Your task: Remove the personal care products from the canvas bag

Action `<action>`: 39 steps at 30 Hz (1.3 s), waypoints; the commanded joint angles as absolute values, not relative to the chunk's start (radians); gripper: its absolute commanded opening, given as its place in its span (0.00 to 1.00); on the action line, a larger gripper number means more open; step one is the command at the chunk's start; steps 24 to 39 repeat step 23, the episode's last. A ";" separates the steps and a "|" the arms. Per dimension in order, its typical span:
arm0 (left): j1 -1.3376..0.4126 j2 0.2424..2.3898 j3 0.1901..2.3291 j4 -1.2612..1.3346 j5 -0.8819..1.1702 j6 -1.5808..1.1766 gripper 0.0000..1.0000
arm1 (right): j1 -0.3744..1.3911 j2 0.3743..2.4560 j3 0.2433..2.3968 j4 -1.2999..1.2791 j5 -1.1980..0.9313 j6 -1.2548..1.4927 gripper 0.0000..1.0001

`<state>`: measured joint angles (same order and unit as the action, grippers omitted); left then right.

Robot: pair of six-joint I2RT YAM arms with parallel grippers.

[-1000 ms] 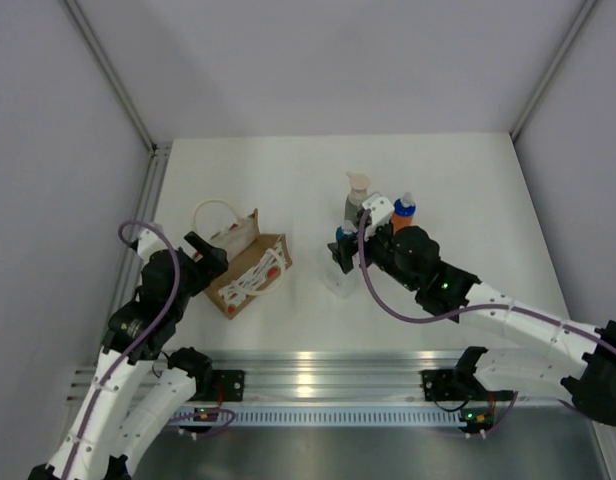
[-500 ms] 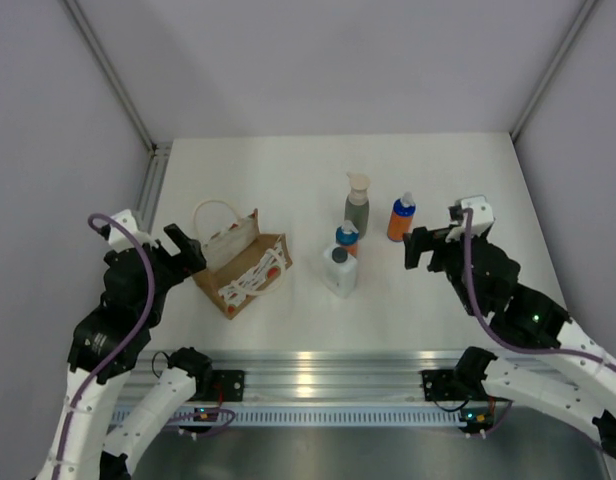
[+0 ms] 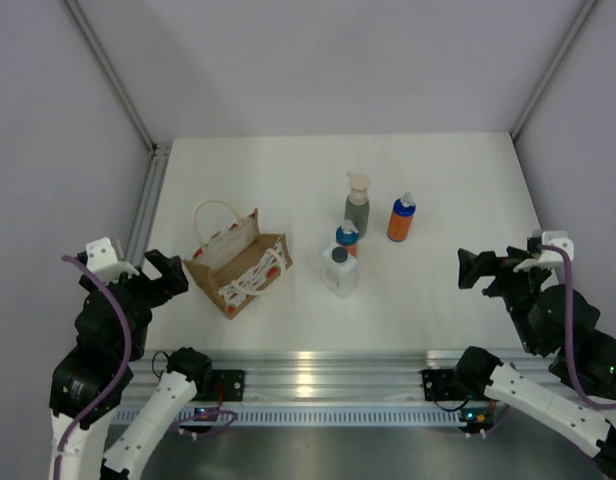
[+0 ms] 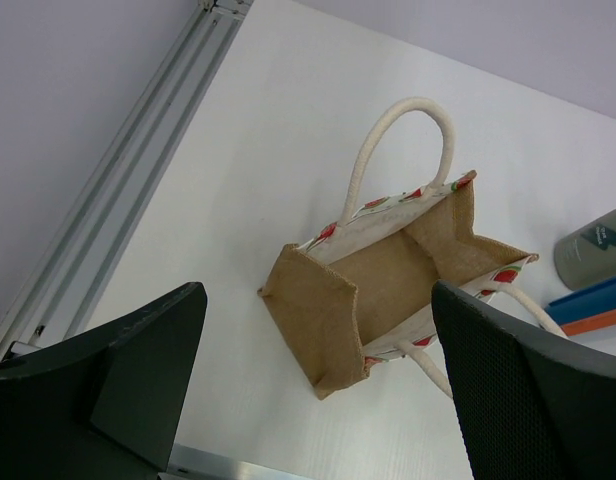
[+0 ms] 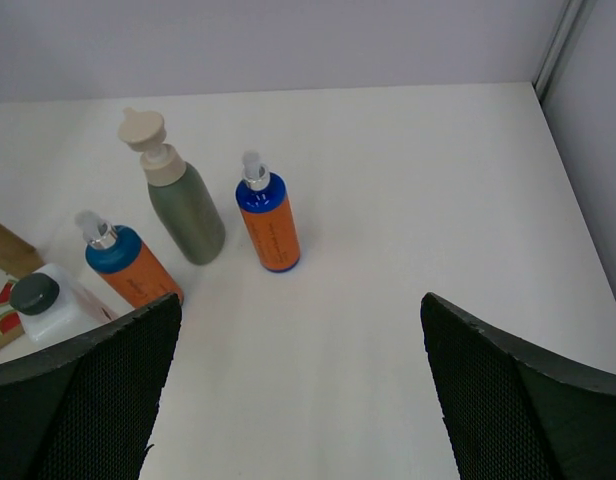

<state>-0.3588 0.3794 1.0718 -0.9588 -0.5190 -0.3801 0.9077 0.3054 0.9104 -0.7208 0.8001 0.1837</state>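
Looking at your left gripper (image 3: 168, 273): jaws spread wide, nothing between them; bag (image 3: 243, 268) stands upright just ahead, not touching. Your right gripper (image 3: 475, 270) spread wide too, nothing held, well apart from bottles. On table (image 3: 458, 180) right of bag, all upright: grey pump bottle (image 3: 357, 212), far orange bottle (image 3: 400, 219) beside it, near orange bottle (image 3: 347, 238) just behind white bottle (image 3: 340, 272), which stands nearest bag.
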 commanded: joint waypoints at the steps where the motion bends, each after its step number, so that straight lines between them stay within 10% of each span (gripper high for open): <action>1: -0.354 0.377 1.058 -0.960 -0.537 -0.351 0.98 | 0.911 0.281 0.936 -0.770 0.808 0.170 0.99; 39: -0.354 0.430 1.057 -0.925 -0.512 -0.383 0.98 | 0.908 0.370 0.942 -0.772 0.788 0.172 0.99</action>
